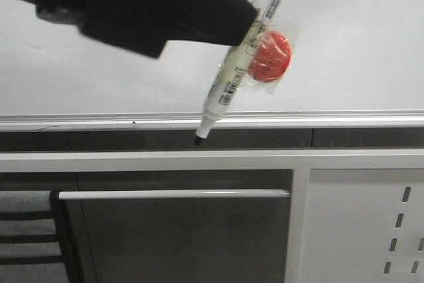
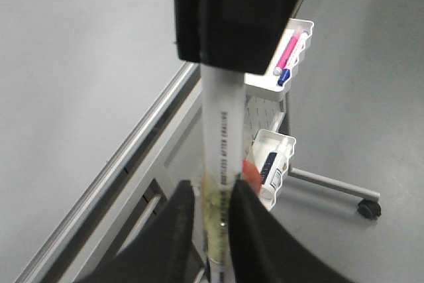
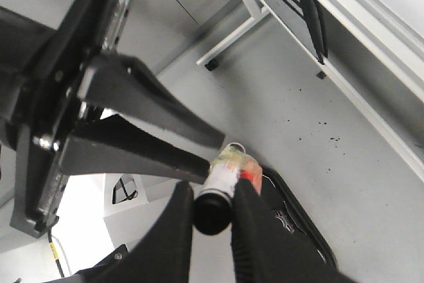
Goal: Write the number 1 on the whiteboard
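Note:
The whiteboard fills the upper front view, with its silvery rail along the lower edge. No number 1 stroke shows on it in any view. My left gripper reaches in from the upper left and is shut on a white marker pen with a red disc taped to it. The pen slants down, and its black tip lies just below the rail. In the left wrist view my left gripper clamps the pen barrel. My right gripper is shut on the pen's black rear end.
A perforated grey-white panel stands at the lower right below the board, with a grey bar beside it. Small white trays with markers and a bottle hang on a wheeled stand.

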Robot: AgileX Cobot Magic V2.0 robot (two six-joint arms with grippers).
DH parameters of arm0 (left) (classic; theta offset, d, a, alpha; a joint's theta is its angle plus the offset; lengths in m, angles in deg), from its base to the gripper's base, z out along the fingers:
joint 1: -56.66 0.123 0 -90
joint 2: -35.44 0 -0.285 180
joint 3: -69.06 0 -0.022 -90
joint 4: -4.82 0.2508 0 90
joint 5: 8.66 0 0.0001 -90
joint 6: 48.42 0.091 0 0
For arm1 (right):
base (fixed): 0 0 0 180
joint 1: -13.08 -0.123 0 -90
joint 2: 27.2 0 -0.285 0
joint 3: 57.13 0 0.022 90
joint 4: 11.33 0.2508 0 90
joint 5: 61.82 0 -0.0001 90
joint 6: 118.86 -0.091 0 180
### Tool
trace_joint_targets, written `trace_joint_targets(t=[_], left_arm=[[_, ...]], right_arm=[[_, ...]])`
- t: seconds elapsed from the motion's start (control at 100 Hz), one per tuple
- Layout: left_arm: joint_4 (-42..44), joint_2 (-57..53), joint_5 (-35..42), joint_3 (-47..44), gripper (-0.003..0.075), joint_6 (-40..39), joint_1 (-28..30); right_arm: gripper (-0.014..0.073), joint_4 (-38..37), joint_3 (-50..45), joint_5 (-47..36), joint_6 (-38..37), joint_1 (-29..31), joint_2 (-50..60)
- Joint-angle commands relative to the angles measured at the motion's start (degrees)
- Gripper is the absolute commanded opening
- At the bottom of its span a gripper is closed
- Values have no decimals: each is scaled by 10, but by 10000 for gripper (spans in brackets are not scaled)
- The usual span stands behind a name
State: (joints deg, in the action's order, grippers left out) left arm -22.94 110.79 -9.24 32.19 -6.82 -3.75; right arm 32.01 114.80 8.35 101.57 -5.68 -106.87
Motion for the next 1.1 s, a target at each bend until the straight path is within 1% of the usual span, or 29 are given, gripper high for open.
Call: trace_joint_targets(t=[0.0, 0.05, 0.07, 0.11, 0.22, 0.33, 0.43, 0.53, 0.6, 0.64, 0.66, 0.67, 0.8, 0.88, 0.97, 1.09], left_arm=[[-14, -22, 45, 19, 344, -2, -3], [-14, -32, 53, 19, 447, -2, -3], [-14, -37, 57, 19, 472, -2, -3], [-14, -45, 62, 19, 494, -2, -2], [-16, -79, 64, 19, 489, -2, 16], [-40, -115, 60, 19, 472, -2, 59], [-74, -140, 59, 18, 427, -2, 106], [-107, -158, 54, 17, 344, -2, 151], [-120, -165, 47, 15, 269, -2, 173], [-127, -171, 45, 12, 216, -2, 182], [-132, -172, 45, 11, 176, -2, 185], [-133, -172, 45, 11, 176, -2, 185], [-134, -179, 46, 0, -18, -2, 190], [-150, -183, 60, -6, -20, -2, 190], [-174, -185, 99, -18, -20, -2, 190], [-192, -185, 142, -28, -20, -2, 190]], right_arm=[[-43, 23, 14, -19, 7, -1, 15], [-41, 23, 8, -35, -2, -1, 23], [-41, 20, 5, -45, -4, -1, 29], [-41, 15, -4, -68, -5, -1, 44], [-41, -16, -49, -147, -25, -1, 106], [-41, -27, -118, -234, -32, -1, 184], [-41, -26, -184, -319, -33, -1, 265], [-41, -26, -243, -406, -33, -1, 336], [-41, -25, -276, -443, -33, -1, 374], [-41, -25, -290, -456, -32, -1, 390], [-41, -25, -295, -462, -32, -1, 395], [-41, -25, -297, -466, -32, -1, 398], [-41, -25, -313, -485, -21, -1, 410], [-41, -25, -313, -499, -6, -1, 408], [-41, -23, -313, -518, 11, -1, 405], [-42, -9, -313, -522, 37, -6, 384]])
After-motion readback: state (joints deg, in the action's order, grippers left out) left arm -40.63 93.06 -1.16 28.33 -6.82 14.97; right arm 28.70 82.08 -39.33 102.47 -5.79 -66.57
